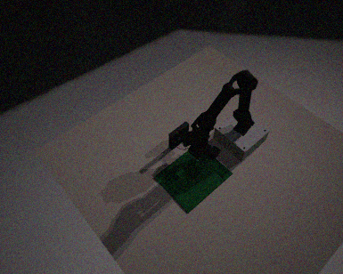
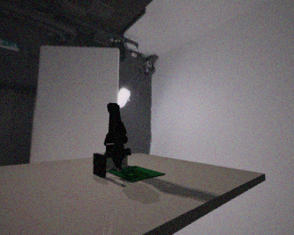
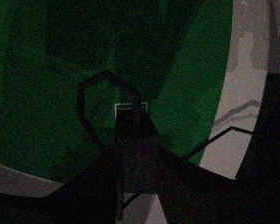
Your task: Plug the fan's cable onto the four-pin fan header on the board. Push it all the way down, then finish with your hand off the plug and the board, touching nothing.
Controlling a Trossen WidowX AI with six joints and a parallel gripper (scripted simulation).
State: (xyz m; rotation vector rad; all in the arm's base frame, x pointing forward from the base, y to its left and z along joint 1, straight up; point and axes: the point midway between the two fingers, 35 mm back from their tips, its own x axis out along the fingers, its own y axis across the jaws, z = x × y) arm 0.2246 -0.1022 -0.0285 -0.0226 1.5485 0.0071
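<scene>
- The plug (image 3: pixel 134 122) looks like a small, dark, squarish block, darker than the green of the board (image 1: pixel 207 189) (image 2: pixel 143 173) (image 3: pixel 191 115); its edges are hard to make out in this light.
- The end effector (image 1: pixel 205 153) (image 2: pixel 119 165) (image 3: pixel 134 151) is clenched on the plug, fingertips pointing down at the board.
- The plug is over the board, right by the pale outline of the header (image 3: pixel 126 104). Whether it is seated, part way in or just above the pins, I cannot tell.
- On the worktop (image 1: pixel 256 200) (image 2: pixel 47 198) (image 3: pixel 223 155), in the exterior view, the board lies inward from the right-hand corner and nearer the far edge than the thick dark front edge.
- The plug should be light and stiff, probably smooth plastic, so a modest squeeze on its opposite side faces ought to suit it, high up, leaving the lower end free for the pins.
- The cable (image 3: pixel 80 100) is thin and black and bends in a loop beside the plug; it is likely springy, and may tug sideways, so it is no place to grip.
- The fan (image 1: pixel 179 134) (image 2: pixel 99 165), a dark upright square, stands just beside the board.
- The header's pins are probably the fragile part: press straight down, then let go and lift clear.
</scene>
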